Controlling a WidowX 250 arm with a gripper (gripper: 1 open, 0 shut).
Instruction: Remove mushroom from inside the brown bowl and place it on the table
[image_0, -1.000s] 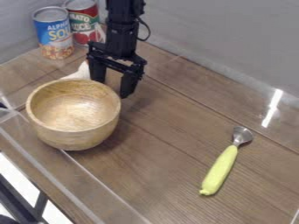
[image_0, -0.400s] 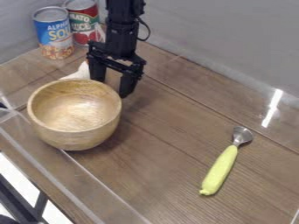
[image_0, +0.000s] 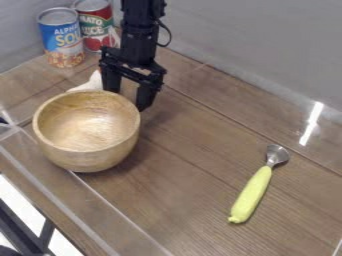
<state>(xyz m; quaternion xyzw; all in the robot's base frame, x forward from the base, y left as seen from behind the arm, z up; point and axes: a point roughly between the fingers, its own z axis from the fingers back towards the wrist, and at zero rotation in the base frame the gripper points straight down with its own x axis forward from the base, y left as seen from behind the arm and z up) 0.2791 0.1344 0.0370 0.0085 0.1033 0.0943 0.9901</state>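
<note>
The brown bowl (image_0: 87, 130) stands on the table (image_0: 201, 150) at the front left, and its inside looks empty. A small cream-white lump, the mushroom (image_0: 84, 84), lies on the table just behind the bowl's far rim; I see no orange part on it. My black gripper (image_0: 130, 92) hangs straight down behind the bowl, with its fingertips near the tabletop. Its jaws are apart and hold nothing. The mushroom is right beside the left finger (image_0: 108, 80), and I cannot tell whether they touch.
Two labelled soup cans (image_0: 62, 37) stand at the back left corner by the wall. A yellow-handled spoon (image_0: 257, 188) lies at the front right. Clear plastic edging (image_0: 80, 215) runs along the table's front edge.
</note>
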